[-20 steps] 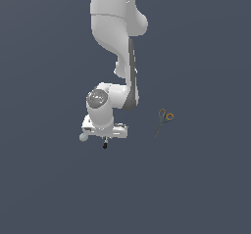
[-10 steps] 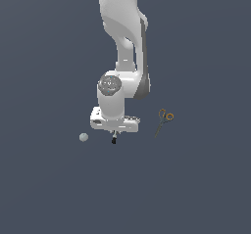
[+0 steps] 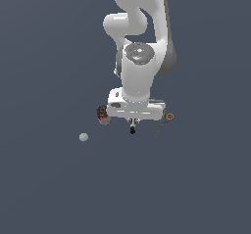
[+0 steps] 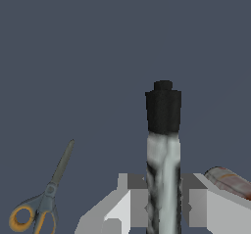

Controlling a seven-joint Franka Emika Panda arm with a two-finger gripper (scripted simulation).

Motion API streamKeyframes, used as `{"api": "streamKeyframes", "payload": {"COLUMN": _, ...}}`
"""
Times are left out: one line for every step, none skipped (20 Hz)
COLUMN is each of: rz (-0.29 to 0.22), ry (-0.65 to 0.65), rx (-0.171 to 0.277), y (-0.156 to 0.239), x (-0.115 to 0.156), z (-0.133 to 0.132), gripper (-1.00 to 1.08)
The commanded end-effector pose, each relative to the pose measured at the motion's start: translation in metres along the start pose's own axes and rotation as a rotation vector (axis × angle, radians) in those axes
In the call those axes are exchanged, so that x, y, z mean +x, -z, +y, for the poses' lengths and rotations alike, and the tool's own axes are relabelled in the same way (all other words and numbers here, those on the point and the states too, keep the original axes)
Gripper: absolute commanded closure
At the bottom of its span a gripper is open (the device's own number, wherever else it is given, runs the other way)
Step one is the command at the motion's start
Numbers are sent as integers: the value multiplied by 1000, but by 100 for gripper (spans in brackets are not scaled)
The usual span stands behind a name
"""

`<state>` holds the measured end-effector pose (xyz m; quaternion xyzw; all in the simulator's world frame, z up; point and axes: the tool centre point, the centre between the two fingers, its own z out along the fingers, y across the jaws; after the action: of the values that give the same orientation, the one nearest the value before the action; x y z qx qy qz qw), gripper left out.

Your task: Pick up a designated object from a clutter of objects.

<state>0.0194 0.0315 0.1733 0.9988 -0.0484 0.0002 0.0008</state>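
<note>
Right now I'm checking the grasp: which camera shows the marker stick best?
The wrist view: the marker stick fills the frame between the claw fingers. In the exterior view only its dark tip pokes out below the hand.

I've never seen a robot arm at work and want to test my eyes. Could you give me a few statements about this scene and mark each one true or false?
1. The claw is closed on the marker-like stick. True.
2. The scissors have blue handles. False: the handle is orange.
3. The small pale ball lies apart from the other items, toward the exterior view's left. True.
4. The red-banded can sits stacked on the scissors. False: they lie on opposite sides of the claw.
</note>
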Motion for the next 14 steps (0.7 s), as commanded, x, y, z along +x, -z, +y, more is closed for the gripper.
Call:
{"api": "streamKeyframes", "payload": {"rz": 0, "ry": -1, "rx": -1, "y": 26, "x": -2, "z": -20, "gripper": 108}}
{"api": "streamKeyframes", "payload": {"rz": 0, "ry": -1, "rx": -1, "y": 36, "x": -3, "z": -28, "gripper": 108}}
{"api": "streamKeyframes", "payload": {"rz": 0, "ry": -1, "rx": -1, "y": 46, "x": -3, "z": -36, "gripper": 108}}
{"api": "streamKeyframes", "payload": {"rz": 0, "ry": -1, "rx": -1, "y": 56, "x": -4, "z": -44, "gripper": 108}}
{"api": "streamKeyframes", "payload": {"rz": 0, "ry": -1, "rx": -1, "y": 66, "x": -4, "z": -52, "gripper": 108}}
{"api": "streamKeyframes", "payload": {"rz": 0, "ry": -1, "rx": -1, "y": 77, "x": -5, "z": -60, "gripper": 108}}
{"api": "streamKeyframes", "payload": {"rz": 0, "ry": -1, "rx": -1, "y": 87, "x": -5, "z": -68, "gripper": 108}}
{"api": "streamKeyframes", "payload": {"rz": 0, "ry": -1, "rx": -1, "y": 97, "x": -6, "z": -76, "gripper": 108}}
{"api": "streamKeyframes", "payload": {"rz": 0, "ry": -1, "rx": -1, "y": 107, "x": -6, "z": -84, "gripper": 108}}
{"api": "streamKeyframes", "payload": {"rz": 0, "ry": -1, "rx": -1, "y": 117, "x": -7, "z": -92, "gripper": 108}}
{"api": "streamKeyframes", "payload": {"rz": 0, "ry": -1, "rx": -1, "y": 126, "x": -7, "z": -100, "gripper": 108}}
{"api": "streamKeyframes", "payload": {"rz": 0, "ry": -1, "rx": -1, "y": 136, "x": -7, "z": -108, "gripper": 108}}
{"api": "streamKeyframes", "payload": {"rz": 0, "ry": -1, "rx": -1, "y": 146, "x": -8, "z": -116, "gripper": 108}}
{"api": "streamKeyframes", "payload": {"rz": 0, "ry": -1, "rx": -1, "y": 156, "x": -8, "z": -123, "gripper": 108}}
